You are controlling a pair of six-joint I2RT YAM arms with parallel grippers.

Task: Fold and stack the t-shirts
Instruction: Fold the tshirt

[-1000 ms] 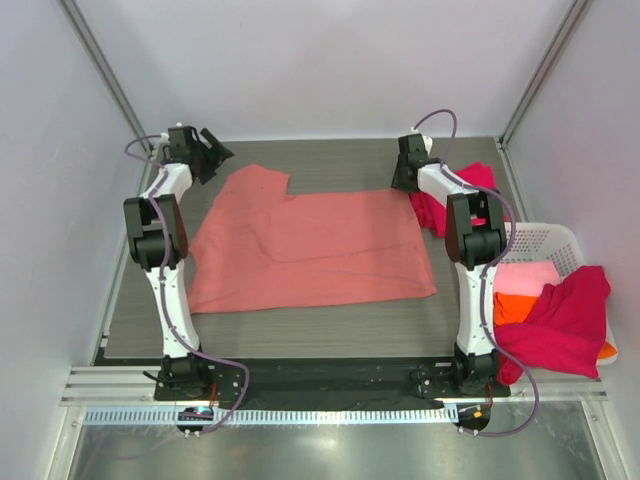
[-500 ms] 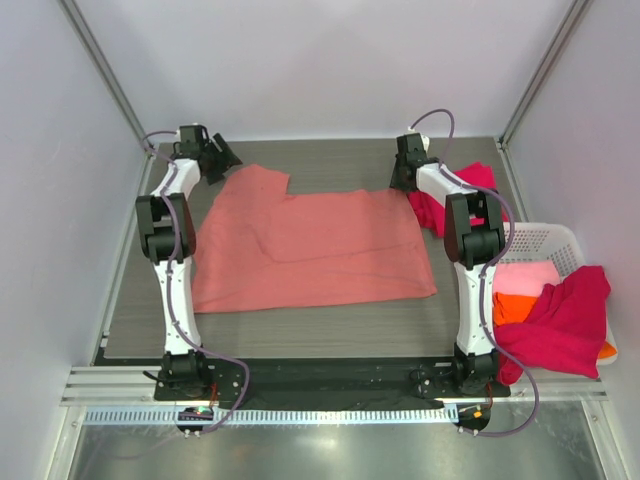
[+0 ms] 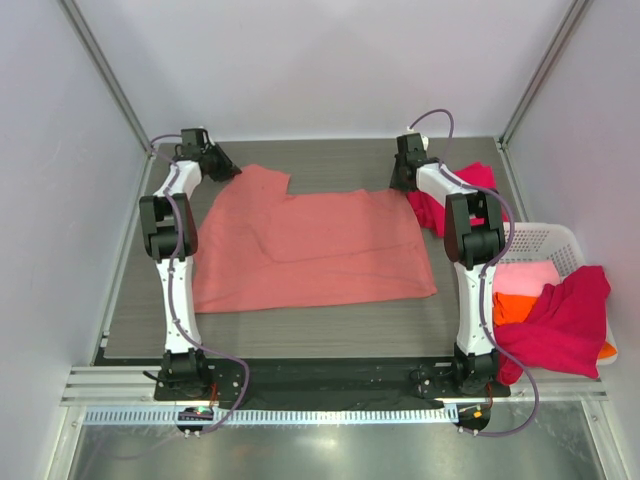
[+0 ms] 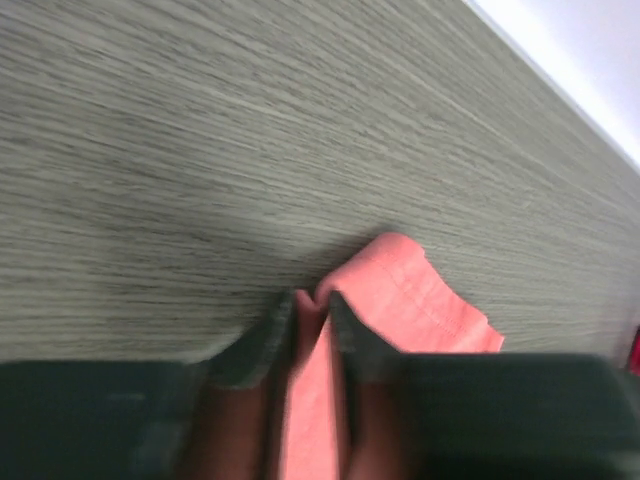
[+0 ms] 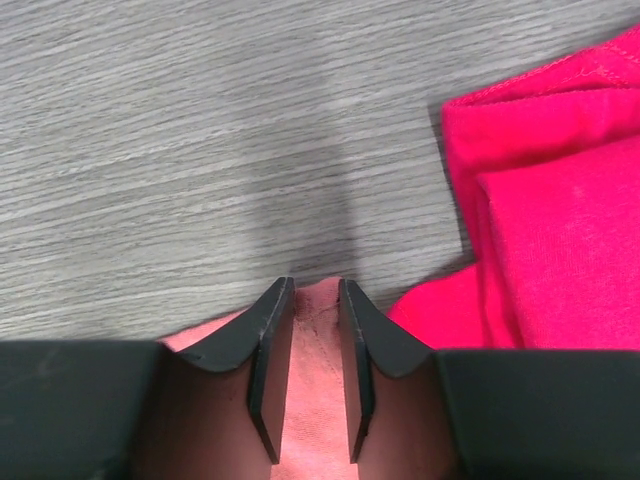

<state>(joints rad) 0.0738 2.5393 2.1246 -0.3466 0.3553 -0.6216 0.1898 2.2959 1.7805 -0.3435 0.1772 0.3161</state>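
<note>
A salmon-pink t-shirt [image 3: 310, 250] lies spread flat in the middle of the table. My left gripper [image 3: 228, 170] sits at its far left corner. In the left wrist view the left gripper [image 4: 312, 305] is shut on a raised fold of the salmon cloth [image 4: 430, 300]. My right gripper [image 3: 400, 182] is at the shirt's far right corner. In the right wrist view the right gripper [image 5: 317, 290] has its jaws closed in on a bunch of salmon cloth [image 5: 318, 400]. A crimson-red t-shirt [image 3: 470, 180] lies folded just right of that gripper, seen close [image 5: 550, 200].
A white lattice basket [image 3: 550, 238] stands at the right edge, holding light pink cloth [image 3: 525, 275], orange cloth [image 3: 512, 305] and a crimson shirt [image 3: 565, 320] draped over its rim. Enclosure walls and posts close in the table at the back and sides.
The left gripper moved right and down onto the shirt's far left corner and closed on the cloth. The right gripper's jaws narrowed slightly. The shirt's far left corner shifted a little.
</note>
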